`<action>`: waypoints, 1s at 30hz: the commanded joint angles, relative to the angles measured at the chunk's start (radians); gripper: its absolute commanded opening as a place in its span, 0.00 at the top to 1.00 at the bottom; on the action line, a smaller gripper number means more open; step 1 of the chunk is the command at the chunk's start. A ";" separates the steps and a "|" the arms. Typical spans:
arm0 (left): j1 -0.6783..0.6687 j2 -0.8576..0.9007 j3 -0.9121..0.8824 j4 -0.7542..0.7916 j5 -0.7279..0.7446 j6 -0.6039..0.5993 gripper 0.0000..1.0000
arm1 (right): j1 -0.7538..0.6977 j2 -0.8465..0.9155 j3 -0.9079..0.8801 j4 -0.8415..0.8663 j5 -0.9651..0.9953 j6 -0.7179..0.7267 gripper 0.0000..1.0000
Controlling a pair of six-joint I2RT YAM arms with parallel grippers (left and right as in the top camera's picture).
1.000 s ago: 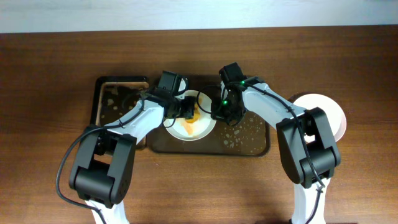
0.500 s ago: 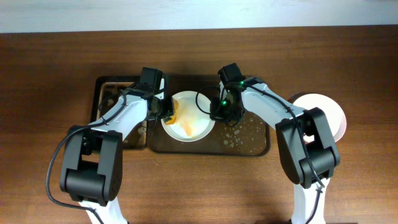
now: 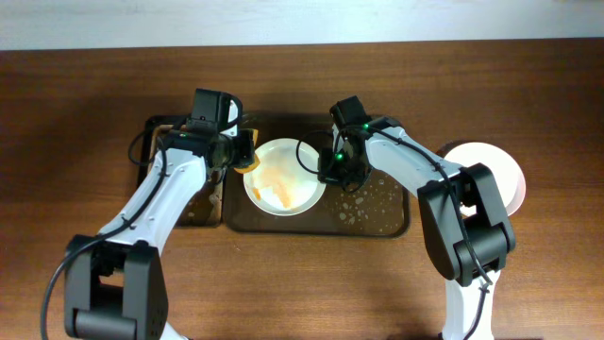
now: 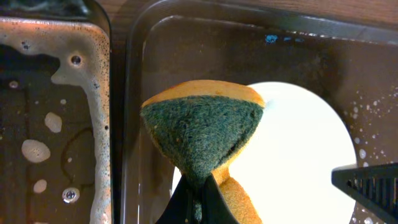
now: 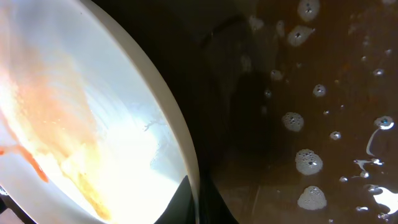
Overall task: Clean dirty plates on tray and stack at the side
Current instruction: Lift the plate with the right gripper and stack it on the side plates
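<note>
A white plate [image 3: 284, 177] smeared with orange sauce lies on the dark brown tray [image 3: 377, 219]; it also shows in the right wrist view [image 5: 81, 118] and the left wrist view [image 4: 298, 155]. My right gripper [image 3: 326, 168] is shut on the plate's right rim [image 5: 194, 186]. My left gripper [image 3: 243, 156] is shut on a green-and-yellow sponge [image 4: 202, 134], held above the tray's left end at the plate's left edge. A stack of clean white plates [image 3: 491, 170] sits at the right, partly hidden by my right arm.
A narrow black tray [image 3: 165, 156] with soapy water [image 4: 50, 124] stands left of the brown tray. Soap bubbles and water [image 5: 311, 162] dot the brown tray's right half. Bare wooden table surrounds the trays.
My left gripper has drawn the sponge leftward off the plate's centre to its left edge. The sauce is smeared thinner. My right gripper has kept its hold on the rim.
</note>
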 commanded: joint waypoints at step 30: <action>0.223 -0.049 0.010 -0.129 -0.100 -0.058 1.00 | 0.089 -0.137 0.378 -0.408 0.848 -0.236 0.96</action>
